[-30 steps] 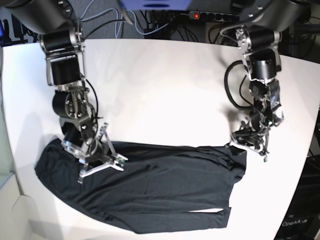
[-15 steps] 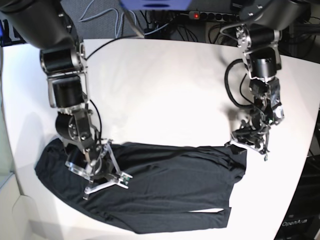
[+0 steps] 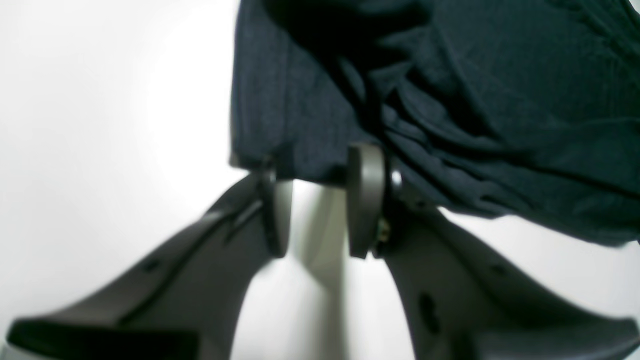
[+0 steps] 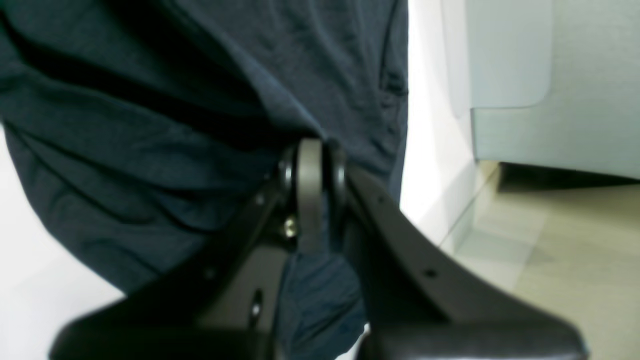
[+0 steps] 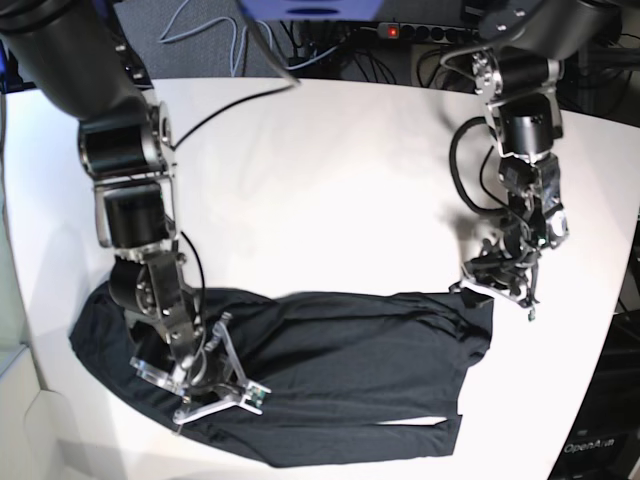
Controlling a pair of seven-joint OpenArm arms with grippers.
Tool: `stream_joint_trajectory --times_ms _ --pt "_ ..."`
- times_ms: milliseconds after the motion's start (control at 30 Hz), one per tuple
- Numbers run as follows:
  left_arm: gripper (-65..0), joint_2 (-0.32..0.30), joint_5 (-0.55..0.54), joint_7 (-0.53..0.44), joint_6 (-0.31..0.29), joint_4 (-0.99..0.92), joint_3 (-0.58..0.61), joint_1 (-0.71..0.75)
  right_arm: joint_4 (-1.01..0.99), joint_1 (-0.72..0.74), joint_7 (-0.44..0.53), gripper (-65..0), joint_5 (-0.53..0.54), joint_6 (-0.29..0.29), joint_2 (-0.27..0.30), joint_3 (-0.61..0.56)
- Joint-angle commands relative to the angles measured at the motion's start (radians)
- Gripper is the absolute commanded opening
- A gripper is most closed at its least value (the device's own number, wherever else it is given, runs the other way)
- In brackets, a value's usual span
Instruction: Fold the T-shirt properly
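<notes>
Base view gives you the whole layout, but not the grips: both grippers sit over dark cloth there, and their jaws are too small and cluttered to read. The T-shirt (image 5: 310, 375) lies spread along the near part of the white desk (image 5: 320, 180), running from the left edge area to the right, with its lower hem close to the bottom of the picture. A thin sliver of desk shows through near its lower right corner.

Your right gripper (image 4: 312, 200) is clear only in its wrist view: the two pads are pressed together with a fold of the shirt pinched between them, and bunched cloth hangs below and above, hiding most of the desk. The fingers in that picture are soft and out of focus. Past the shirt's edge you can see the desk's rim, a pale grey box-like surface and beige floor (image 4: 575, 260).

Your left gripper (image 3: 317, 200) stands partly spread at the shirt's edge, with a strip of cloth lying across the gap at the fingertips. Whether the pads actually bite it you cannot tell; the view is blurred and bare desk shows between the fingers lower down.

Behind the desk, cables (image 5: 230, 40) and a power strip (image 5: 420, 30) crowd the dark background.
</notes>
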Motion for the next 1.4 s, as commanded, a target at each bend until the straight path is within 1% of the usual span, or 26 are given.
stream_joint_trajectory --times_ms 0,133,200,267,467,800,933,1067,1267,1367 --pt "-47.6 -0.005 0.011 0.023 0.006 0.005 0.002 -0.009 -0.006 0.05 0.013 -64.3 0.0 -0.006 0.004 0.006" --pt "-47.6 -0.005 0.011 0.023 0.006 0.004 0.002 -0.009 -0.053 0.061 0.067 -64.3 0.0 -0.006 0.011 0.007" --pt "-47.6 -0.005 0.013 0.023 0.006 0.004 0.002 -0.009 -0.055 0.061 0.093 -64.3 0.002 -0.006 0.027 0.004" --pt "-47.6 -0.005 0.013 0.023 0.006 0.004 0.005 -0.009 -0.055 0.059 0.118 -64.3 0.003 -0.006 0.032 0.003" --pt "-47.6 -0.005 0.013 0.023 0.006 0.004 0.006 -0.009 -0.056 0.084 0.13 -64.3 0.002 -0.006 0.035 0.007" --pt "-47.6 -0.005 0.013 0.023 0.006 0.004 0.006 -0.001 -0.159 0.158 0.133 -64.3 0.005 -0.006 0.031 0.009" --pt "-47.6 -0.005 0.013 0.023 0.006 0.004 0.006 -0.001 -0.159 0.158 0.204 -64.3 0.003 -0.006 0.031 0.007" --pt "-47.6 -0.005 0.013 0.023 0.006 0.004 0.006 -0.001 -0.171 0.159 0.213 -64.3 0.005 -0.006 0.034 0.009" --pt "-47.6 -0.003 0.013 0.023 0.006 0.004 0.006 -0.001 -0.28 0.228 0.219 -64.3 0.008 -0.006 0.035 0.01" --pt "-47.6 -0.003 0.013 0.023 0.006 0.004 0.006 0.001 -0.314 0.244 0.265 -64.3 0.008 -0.006 0.043 0.029"
